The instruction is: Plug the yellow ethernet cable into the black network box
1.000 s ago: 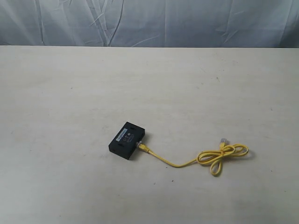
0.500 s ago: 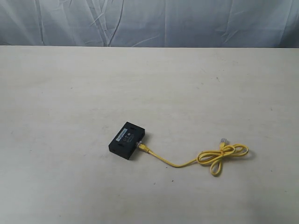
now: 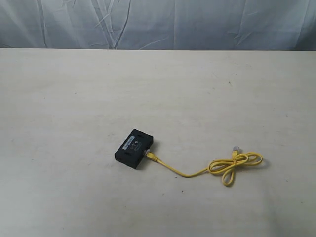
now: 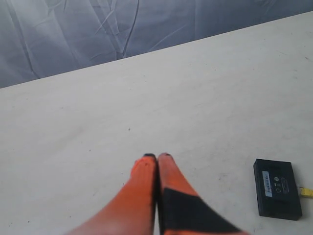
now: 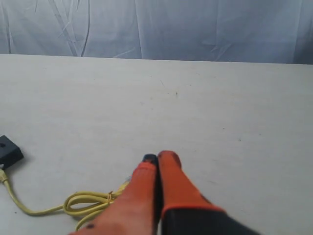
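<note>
Nothing is shifting in the exterior view since half a second and a full second ago. The black box is lying flat in the same spot on the desk, and the yellow cable is keeping the same run and the same loop.

The cable is trailing from the box's right-hand edge out to the right and ending in a flat double loop. Its free plug is resting on the desk just beyond the loop. The near plug is sitting against the box's edge; it is probably seated in a port, though the view is too small to be sure.

The exterior view is showing neither arm. The left wrist view is showing the left fingers, orange and pressed together with nothing between them, hanging over bare desk apart from the box. Only a stub of the cable is showing at the box's side there.

The right wrist view is showing the right fingers, likewise closed and empty, hovering beside the looped cable. Only a corner of the box is appearing there.
</note>
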`<state>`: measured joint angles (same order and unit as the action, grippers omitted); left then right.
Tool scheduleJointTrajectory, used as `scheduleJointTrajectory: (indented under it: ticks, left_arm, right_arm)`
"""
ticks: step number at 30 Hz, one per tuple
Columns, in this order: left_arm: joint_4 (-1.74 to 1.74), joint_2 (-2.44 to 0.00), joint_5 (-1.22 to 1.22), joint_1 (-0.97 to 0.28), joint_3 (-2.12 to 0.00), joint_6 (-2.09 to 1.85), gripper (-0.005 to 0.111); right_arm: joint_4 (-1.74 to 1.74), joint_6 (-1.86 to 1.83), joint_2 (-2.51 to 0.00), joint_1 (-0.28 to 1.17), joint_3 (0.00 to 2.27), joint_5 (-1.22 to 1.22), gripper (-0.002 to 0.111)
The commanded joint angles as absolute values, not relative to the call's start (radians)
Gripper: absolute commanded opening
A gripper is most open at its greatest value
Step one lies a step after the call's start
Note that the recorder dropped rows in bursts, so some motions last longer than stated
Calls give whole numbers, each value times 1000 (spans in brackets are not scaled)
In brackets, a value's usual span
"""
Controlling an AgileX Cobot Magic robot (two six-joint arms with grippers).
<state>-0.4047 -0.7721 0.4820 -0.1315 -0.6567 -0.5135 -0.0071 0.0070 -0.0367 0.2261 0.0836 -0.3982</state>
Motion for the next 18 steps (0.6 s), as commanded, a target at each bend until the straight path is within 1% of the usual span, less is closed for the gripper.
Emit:
scheduleJointTrajectory:
  ticks: [1,7,18]
  left_arm:
    - [-400,-763,471,-132,-652,-505,0]
    - [-400,-763,471,-132,-652,-505,0]
    - [-400,-763,471,-132,-652,-505,0]
  right_arm:
    - [-10,0,0,220,54,-402,0]
    - [-10,0,0,215,0,-363,0]
    - [-10,0,0,142,0,-352,0]
